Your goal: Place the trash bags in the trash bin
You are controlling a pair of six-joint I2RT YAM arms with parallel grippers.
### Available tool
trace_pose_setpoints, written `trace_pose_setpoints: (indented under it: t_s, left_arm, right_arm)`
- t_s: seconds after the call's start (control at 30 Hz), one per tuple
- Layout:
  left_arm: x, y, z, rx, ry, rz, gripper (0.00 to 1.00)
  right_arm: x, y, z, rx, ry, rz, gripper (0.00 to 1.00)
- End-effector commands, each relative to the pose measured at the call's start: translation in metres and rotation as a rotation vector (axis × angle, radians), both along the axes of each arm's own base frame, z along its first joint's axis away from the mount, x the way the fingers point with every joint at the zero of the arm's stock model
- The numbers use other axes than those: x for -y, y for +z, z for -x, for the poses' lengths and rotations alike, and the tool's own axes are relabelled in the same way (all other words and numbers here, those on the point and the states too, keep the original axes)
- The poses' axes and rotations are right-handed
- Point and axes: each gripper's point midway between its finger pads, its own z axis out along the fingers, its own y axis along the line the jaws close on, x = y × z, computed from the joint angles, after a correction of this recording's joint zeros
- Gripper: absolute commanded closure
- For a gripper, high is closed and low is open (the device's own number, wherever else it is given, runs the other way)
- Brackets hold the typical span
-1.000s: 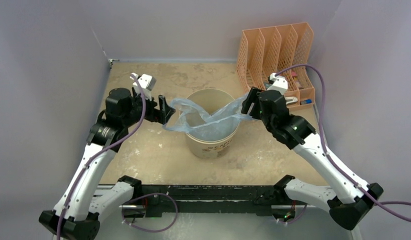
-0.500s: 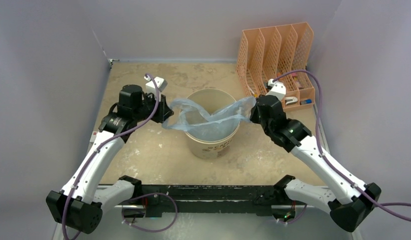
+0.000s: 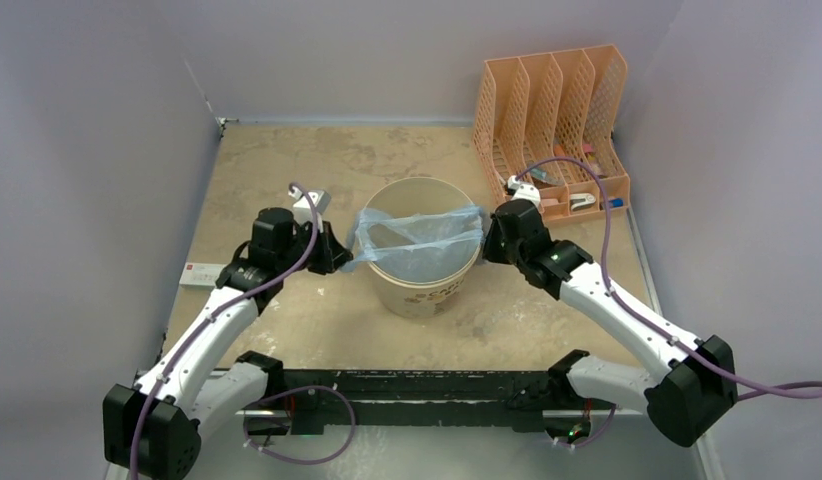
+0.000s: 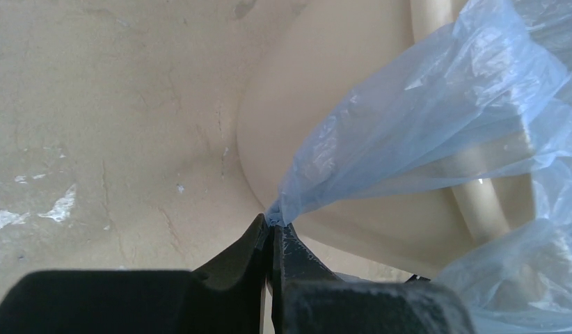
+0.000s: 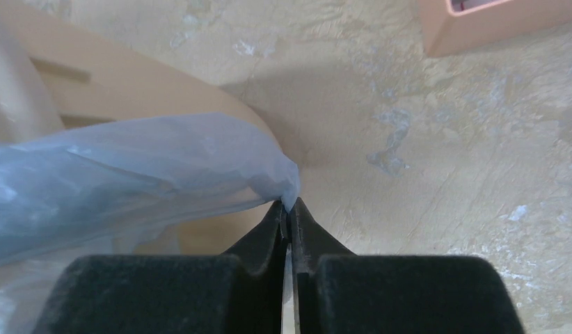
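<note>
The cream trash bin [image 3: 424, 292] stands upright in the middle of the table. A pale-blue translucent trash bag [image 3: 419, 228] hangs inside it and stretches across its mouth, over the rim on both sides. My left gripper [image 3: 339, 256] is shut on the bag's left edge, just outside the bin's left wall [image 4: 325, 90]; the plastic [image 4: 408, 132] fans out from the fingertips [image 4: 273, 224]. My right gripper [image 3: 487, 240] is shut on the bag's right edge [image 5: 165, 167] beside the bin's right wall, pinching a small corner [image 5: 289, 205].
An orange mesh file organizer [image 3: 552, 105] with small items in it stands at the back right, close behind the right arm. A flat white object [image 3: 202, 275] lies at the table's left edge. Grey walls enclose the table on three sides.
Both grippers have shut on the bag's edges and moved down and toward me beside the bin. The bag, earlier bunched and raised above the rim, now lies pulled flat across the mouth.
</note>
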Motion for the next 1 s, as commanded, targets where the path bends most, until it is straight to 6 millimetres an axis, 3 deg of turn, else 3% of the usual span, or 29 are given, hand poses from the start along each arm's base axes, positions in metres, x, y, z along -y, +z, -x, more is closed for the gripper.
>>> trace_pose_setpoints:
  t_s: [0.0, 0.07, 0.27, 0.4, 0.67, 0.83, 0.9, 0.97]
  left_arm:
    - [0.007, 0.017, -0.006, 0.078, 0.029, 0.109, 1.0]
    - [0.007, 0.019, -0.005, 0.09, 0.027, 0.109, 1.0]
    - [0.004, 0.045, -0.008, 0.165, 0.022, 0.1, 0.96]
    - [0.003, 0.056, -0.007, 0.187, 0.025, 0.105, 0.96]
    - [0.003, 0.067, -0.007, 0.209, 0.023, 0.105, 0.96]
    - [0.002, 0.072, -0.005, 0.218, 0.021, 0.106, 0.96]
    - [0.002, 0.074, -0.004, 0.224, 0.023, 0.108, 0.96]
    - [0.001, 0.075, -0.003, 0.225, 0.024, 0.106, 0.96]
  right_arm:
    - [-0.007, -0.004, 0.005, -0.013, 0.037, -0.033, 0.92]
    - [0.001, -0.001, 0.004, -0.008, 0.009, -0.005, 0.87]
    - [0.022, 0.056, -0.005, 0.108, -0.086, 0.019, 0.56]
    - [0.029, 0.091, -0.002, 0.189, -0.087, 0.006, 0.42]
    - [0.031, 0.164, 0.009, 0.383, -0.042, -0.101, 0.32]
    - [0.008, 0.207, 0.02, 0.606, 0.18, -0.138, 0.25]
    - [-0.009, 0.208, 0.024, 0.659, 0.298, -0.152, 0.12]
    - [-0.026, 0.211, 0.027, 0.709, 0.418, -0.143, 0.1]
